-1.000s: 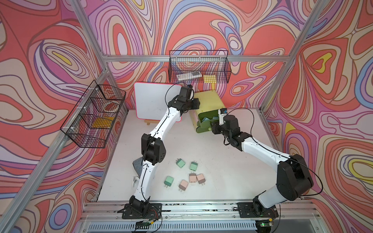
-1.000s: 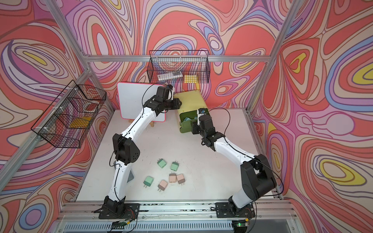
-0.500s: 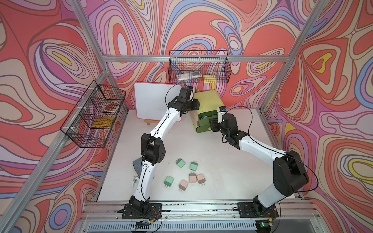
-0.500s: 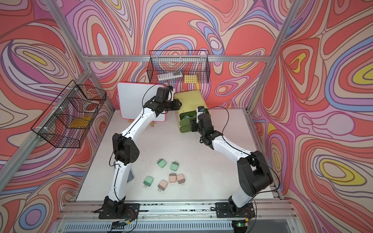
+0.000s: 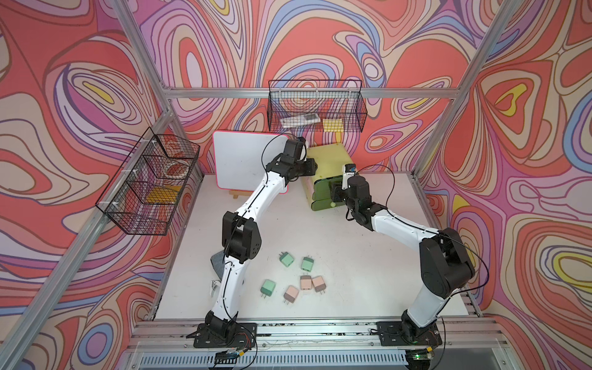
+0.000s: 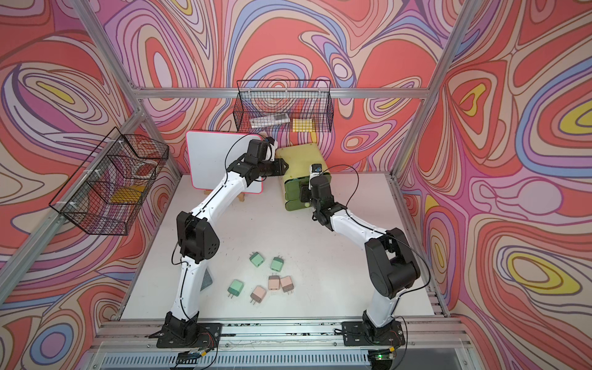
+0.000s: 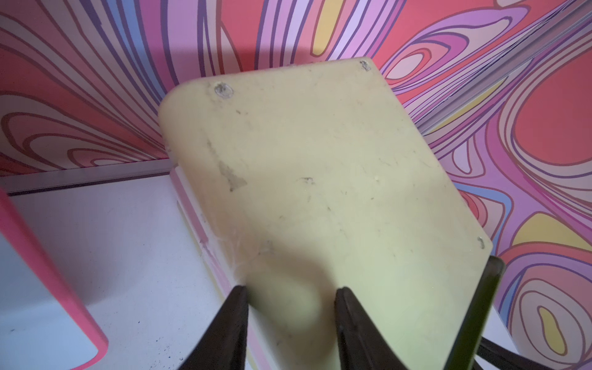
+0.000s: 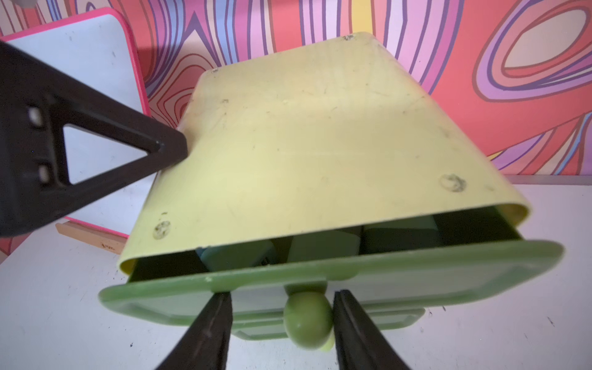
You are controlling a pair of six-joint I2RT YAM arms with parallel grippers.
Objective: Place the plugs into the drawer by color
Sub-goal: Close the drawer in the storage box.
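Observation:
The drawer (image 5: 326,160) (image 6: 301,160) is a pale yellow-green chest at the back. My left gripper (image 5: 312,167) (image 7: 291,288) presses on its top's left corner, jaws apart with nothing between them. Its top drawer front (image 8: 448,275) stands out a crack, with light blue plugs (image 8: 237,256) showing inside. My right gripper (image 5: 333,193) (image 8: 285,292) is open around its ball knob (image 8: 307,317), with one finger touching it. Three mint plugs (image 5: 286,259) (image 6: 257,259) and three pink plugs (image 5: 306,282) (image 6: 274,283) lie near the table's front.
A white board with a pink rim (image 5: 243,163) leans on a wooden stand left of the chest. Black wire baskets hang on the back wall (image 5: 315,109) and the left wall (image 5: 150,185). A grey object (image 5: 216,261) lies beside the left arm.
My right gripper has moved towards the chest and pushed the top drawer nearly shut. The left gripper has stayed on the chest's top.

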